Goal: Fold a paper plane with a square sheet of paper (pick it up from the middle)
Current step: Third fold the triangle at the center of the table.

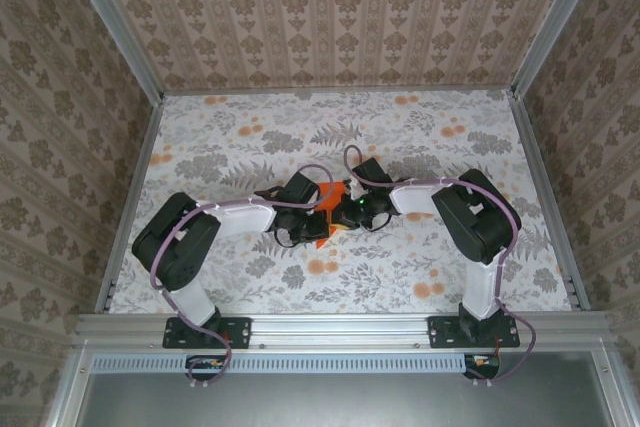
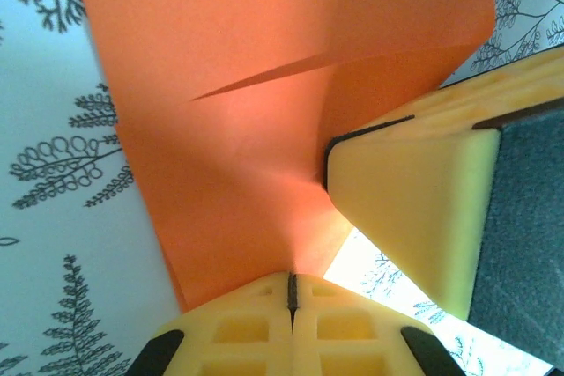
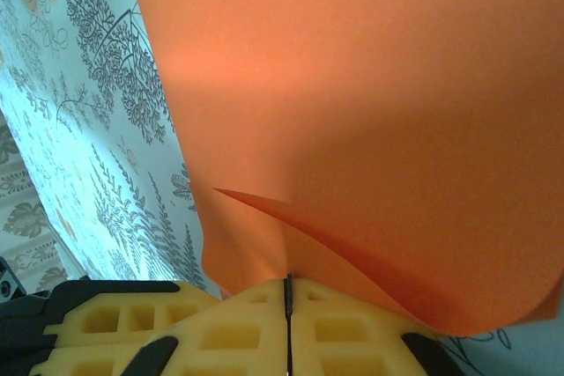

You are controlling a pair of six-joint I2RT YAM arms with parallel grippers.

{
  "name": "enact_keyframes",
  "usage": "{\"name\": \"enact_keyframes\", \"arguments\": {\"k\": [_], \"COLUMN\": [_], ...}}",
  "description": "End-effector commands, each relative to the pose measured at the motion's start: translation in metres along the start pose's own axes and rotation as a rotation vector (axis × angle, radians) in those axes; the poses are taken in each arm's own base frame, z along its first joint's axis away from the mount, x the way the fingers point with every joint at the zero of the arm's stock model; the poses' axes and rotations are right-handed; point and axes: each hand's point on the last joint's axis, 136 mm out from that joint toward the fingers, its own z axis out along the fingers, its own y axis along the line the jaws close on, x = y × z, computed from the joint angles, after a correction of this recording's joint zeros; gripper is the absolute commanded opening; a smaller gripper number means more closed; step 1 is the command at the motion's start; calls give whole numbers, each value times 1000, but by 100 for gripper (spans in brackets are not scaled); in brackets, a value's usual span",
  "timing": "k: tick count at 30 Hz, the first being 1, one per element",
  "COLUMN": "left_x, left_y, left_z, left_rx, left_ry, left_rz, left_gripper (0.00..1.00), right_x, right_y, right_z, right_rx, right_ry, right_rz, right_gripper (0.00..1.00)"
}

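At the middle of the desk [image 1: 230, 147], pinching the square sheet of paper [image 1: 333, 202] with left tool [image 2: 292, 283] and right tool [image 3: 287, 286], both clamped on it. Best to hold firm, move together, avoid tearing.

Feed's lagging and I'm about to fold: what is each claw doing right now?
Left claw: closed, pinching the orange paper.
Right claw: closed, pinching the same orange paper.
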Motion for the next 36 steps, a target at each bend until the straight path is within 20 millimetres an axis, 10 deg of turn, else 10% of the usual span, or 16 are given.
{"name": "enact_keyframes", "arguments": {"k": [1, 11, 17, 26, 36], "left_x": [16, 18, 24, 19, 15], "left_y": [24, 28, 36, 32, 30], "left_z": [5, 5, 5, 4, 5], "left_rx": [-92, -115, -150, -137, -135], "left_ry": [46, 60, 89, 94, 99], "left_rz": [-24, -29, -30, -3, 11], "left_gripper": [3, 0, 0, 0, 0], "right_x": [8, 15, -18, -39, -3], "right_y": [-17, -25, -49, -5, 6], "right_z": [-4, 4, -14, -60, -16], "right_rx": [87, 124, 122, 38, 21], "right_ry": [7, 49, -22, -115, -11], "right_rz": [-15, -53, -3, -64, -58], "right_gripper": [4, 1, 1, 2, 2]}}
